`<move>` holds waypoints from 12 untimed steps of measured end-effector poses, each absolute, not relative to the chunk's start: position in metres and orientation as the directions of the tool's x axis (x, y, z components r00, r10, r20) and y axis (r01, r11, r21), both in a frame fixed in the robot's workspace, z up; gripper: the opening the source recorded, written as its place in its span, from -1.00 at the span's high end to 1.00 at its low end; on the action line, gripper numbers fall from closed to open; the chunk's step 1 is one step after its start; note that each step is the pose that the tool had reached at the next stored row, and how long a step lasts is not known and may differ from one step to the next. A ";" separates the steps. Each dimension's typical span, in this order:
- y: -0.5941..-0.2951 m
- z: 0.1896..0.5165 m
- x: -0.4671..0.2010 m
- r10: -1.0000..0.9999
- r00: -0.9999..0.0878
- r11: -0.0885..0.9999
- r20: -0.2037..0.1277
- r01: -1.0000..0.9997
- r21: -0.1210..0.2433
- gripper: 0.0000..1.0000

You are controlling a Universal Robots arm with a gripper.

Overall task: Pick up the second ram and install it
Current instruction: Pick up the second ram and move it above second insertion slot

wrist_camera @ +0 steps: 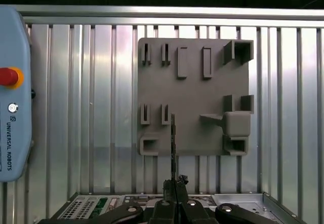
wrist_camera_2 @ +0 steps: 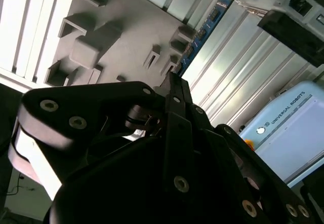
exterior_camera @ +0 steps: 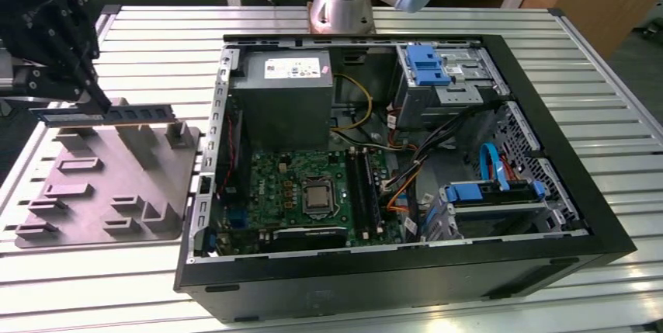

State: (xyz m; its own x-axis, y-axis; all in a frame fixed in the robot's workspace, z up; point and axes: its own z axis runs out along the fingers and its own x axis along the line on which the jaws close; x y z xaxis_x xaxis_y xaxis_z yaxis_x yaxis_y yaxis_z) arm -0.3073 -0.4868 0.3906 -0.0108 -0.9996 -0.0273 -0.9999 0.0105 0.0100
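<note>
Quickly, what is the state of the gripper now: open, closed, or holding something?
Gripper: closed on the memory stick, holding it over the grey tray.

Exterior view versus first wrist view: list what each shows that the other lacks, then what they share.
Exterior view adds the inside of the open black computer case: the grey metal power supply and a blue plastic drive bracket. First wrist view adds the pale blue control pendant with its red round button. Both share the ribbed metal table, the grey plastic parts tray, and the black hand shut on the long thin dark ram stick over that tray.
</note>
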 end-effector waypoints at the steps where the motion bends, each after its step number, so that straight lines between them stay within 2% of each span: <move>1: -0.487 0.391 -0.304 -1.000 -0.011 0.010 -0.027 -1.000 0.010 0.77; 12: -0.489 0.391 -0.268 -1.000 -0.011 0.010 -0.028 -1.000 0.010 0.77</move>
State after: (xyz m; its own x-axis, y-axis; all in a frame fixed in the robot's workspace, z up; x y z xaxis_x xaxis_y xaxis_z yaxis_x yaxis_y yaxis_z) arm -0.2680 -0.4895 0.3906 -0.0106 -0.9996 -0.0278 -0.9999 0.0104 0.0101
